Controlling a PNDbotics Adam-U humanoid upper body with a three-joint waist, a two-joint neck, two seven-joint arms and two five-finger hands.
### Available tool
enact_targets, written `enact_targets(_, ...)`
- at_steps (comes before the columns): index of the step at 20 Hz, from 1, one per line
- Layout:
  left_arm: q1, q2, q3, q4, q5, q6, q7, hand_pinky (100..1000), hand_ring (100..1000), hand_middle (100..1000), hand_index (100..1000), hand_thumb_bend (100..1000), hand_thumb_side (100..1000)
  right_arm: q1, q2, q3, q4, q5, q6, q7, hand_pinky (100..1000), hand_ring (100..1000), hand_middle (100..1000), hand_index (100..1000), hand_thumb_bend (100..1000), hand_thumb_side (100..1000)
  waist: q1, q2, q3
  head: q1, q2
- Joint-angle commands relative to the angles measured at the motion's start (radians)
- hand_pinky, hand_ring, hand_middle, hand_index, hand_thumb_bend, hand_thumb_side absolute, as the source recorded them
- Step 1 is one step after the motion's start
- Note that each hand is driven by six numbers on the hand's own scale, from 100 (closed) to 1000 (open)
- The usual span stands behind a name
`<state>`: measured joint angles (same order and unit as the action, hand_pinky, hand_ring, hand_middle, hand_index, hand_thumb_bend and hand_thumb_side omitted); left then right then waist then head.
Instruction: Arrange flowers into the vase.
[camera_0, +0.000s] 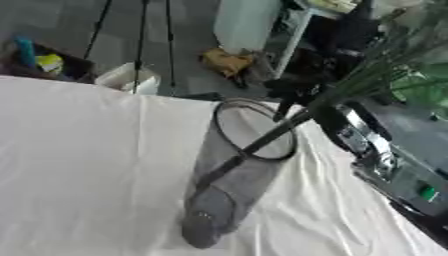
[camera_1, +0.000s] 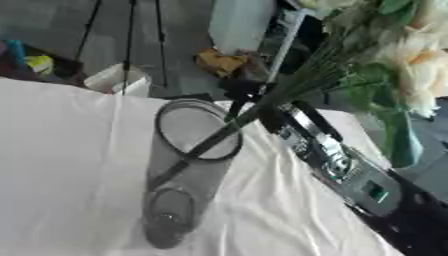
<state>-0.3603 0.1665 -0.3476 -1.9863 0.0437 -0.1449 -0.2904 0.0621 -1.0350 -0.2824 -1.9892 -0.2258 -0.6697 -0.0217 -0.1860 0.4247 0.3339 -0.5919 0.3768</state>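
Glass vase (camera_1: 188, 170) holds the stems (camera_1: 262, 107), gripped above its rim by the right hand (camera_1: 267, 112), fingers unclear. Only the right eye shows blooms (camera_1: 411, 60).

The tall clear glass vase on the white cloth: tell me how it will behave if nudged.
The tall clear glass vase looks narrow for its height, so it would probably tip rather than slide. The bunch of green stems leans on its rim to one side, likely adding top weight. The wrinkled white cloth may drag under it.
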Motion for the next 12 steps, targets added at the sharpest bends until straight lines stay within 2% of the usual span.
enact_targets(1, -0.003, 0.001, -0.004, -0.014, 0.001, -0.004, -0.003, 613, 729, 907, 819, 211, 1000, 0.003, -0.016, -0.016, -0.011, 0.016, -0.011, 0.003, 866, 920, 556, 908, 114, 1000, 0.023, -0.033, -0.004, 0.0, -0.011)
enact_targets(6, -0.002, 0.0, -0.005, -0.014, 0.001, -0.006, -0.004, 612, 730, 908, 819, 210, 1000, 0.008, -0.013, -0.015, -0.011, 0.026, -0.019, 0.003, 865, 923, 560, 918, 121, 1000, 0.028, -0.032, -0.005, 0.0, -0.011)
enact_targets(12, -0.002, -0.002, -0.007, -0.014, 0.0, -0.009, -0.007, 611, 730, 908, 818, 209, 1000, -0.027, -0.031, -0.005, -0.011, 0.016, 0.015, -0.01, 863, 926, 562, 923, 123, 1000, 0.033, -0.03, -0.004, -0.003, -0.008)
